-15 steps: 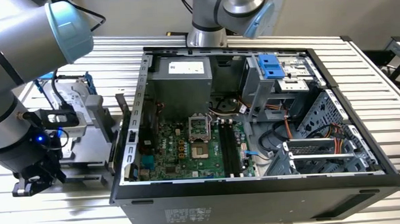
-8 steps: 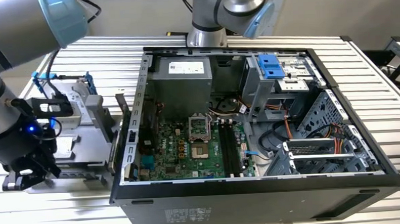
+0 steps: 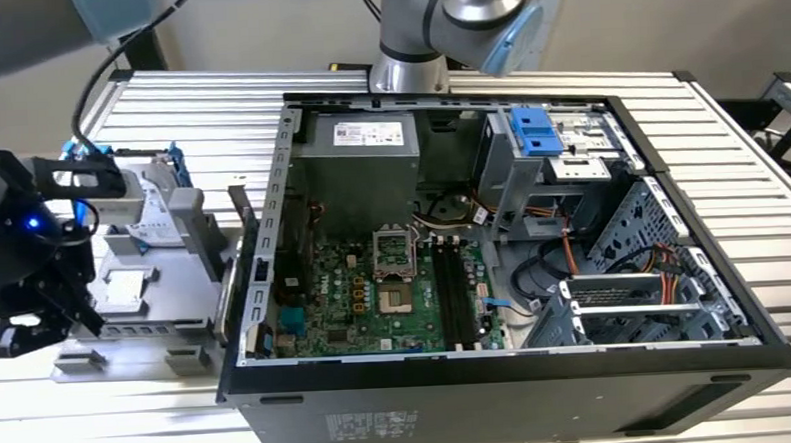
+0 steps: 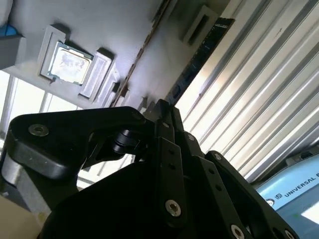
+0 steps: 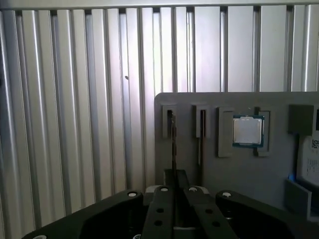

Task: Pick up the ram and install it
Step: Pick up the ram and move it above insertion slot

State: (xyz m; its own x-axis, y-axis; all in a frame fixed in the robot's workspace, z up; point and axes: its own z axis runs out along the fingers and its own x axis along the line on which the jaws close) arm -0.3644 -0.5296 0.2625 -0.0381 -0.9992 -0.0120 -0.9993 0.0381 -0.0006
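Note:
The ram (image 5: 173, 147) is a thin dark stick held on edge above the grey parts holder (image 5: 259, 169); in the second wrist view the ram (image 4: 197, 62) runs along the holder's edge up to my fingertips. My gripper (image 5: 174, 175) is shut on the ram's near end, which is lifted clear of its slot. In the exterior view my gripper (image 3: 72, 311) hangs at the left side of the holder (image 3: 159, 312). The motherboard's black slots (image 3: 453, 289) lie inside the open computer case (image 3: 509, 372) to the exterior view's right.
A second stick (image 5: 201, 139) stands in the neighbouring slot. A square processor chip (image 5: 247, 131) sits beside it on the holder. The case holds a grey power supply (image 3: 366, 158) and a light-blue drive bracket (image 3: 535, 130). Ribbed aluminium table (image 5: 75, 124) surrounds everything.

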